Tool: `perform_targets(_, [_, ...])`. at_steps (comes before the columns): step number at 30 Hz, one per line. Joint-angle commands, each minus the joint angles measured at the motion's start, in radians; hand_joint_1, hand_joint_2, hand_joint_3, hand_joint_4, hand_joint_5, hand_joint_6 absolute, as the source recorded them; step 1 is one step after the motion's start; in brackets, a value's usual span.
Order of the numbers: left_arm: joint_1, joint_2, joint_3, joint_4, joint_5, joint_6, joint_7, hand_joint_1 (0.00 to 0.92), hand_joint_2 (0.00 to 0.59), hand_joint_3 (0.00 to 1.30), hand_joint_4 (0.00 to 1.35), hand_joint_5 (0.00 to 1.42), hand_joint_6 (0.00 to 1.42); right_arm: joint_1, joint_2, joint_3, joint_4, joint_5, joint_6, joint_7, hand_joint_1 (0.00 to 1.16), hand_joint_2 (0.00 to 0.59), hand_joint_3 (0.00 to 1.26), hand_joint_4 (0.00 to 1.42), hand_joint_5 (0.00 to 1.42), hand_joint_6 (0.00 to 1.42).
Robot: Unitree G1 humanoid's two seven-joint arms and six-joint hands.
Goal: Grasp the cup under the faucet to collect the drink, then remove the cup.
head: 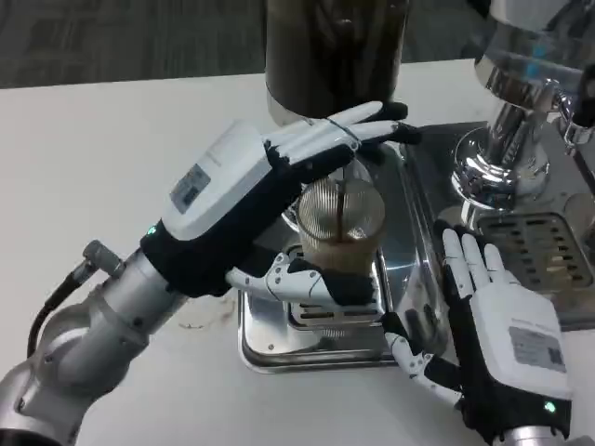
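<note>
Left hand (244, 200) at tap above upright cup (340, 223)

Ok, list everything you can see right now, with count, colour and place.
cup: one, clear ribbed, holding brown drink, on the drip tray under the dispenser, a thin brown stream falling into it.
drip tray: one, shiny steel, table centre.
drink dispenser: one, dark, behind the cup.
second dispenser: one, chrome, far right, over a slotted grate.
table: one, white.
left hand: white and black, fingers at the tap above the cup.
right hand: white and black, fingers spread, resting beside the tray.
</note>
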Motion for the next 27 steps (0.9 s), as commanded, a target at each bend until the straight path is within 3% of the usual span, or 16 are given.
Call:
perform_targets(1, [0.038,0.030,-0.025,-0.019,0.077,-0.011,0.025,0.000,0.088,0.26,0.14,0.39,0.32,-0.014,-0.002,-0.014,0.000,0.034,-0.018,0.005,0.41,0.348,0.00,0.00,0.00,0.12])
perform_targets(10, [0.056,0.054,-0.043,-0.051,0.148,0.006,0.102,0.000,0.090,0.26,0.15,0.40,0.31,-0.057,-0.015,-0.025,0.026,0.101,-0.064,0.018,0.47,0.310,0.00,0.00,0.00,0.17])
perform_targets(16, [0.056,0.066,-0.055,-0.059,0.147,0.014,0.127,0.000,0.090,0.27,0.15,0.40,0.31,-0.134,-0.018,-0.089,0.128,0.352,-0.222,0.100,0.54,0.253,0.00,0.00,0.00,0.17])
perform_targets(27, [0.048,0.088,-0.056,-0.053,0.133,0.006,0.143,0.000,0.121,0.30,0.18,0.40,0.31,-0.276,-0.005,-0.122,0.341,0.525,-0.377,0.168,0.63,0.201,0.00,0.00,0.00,0.11])
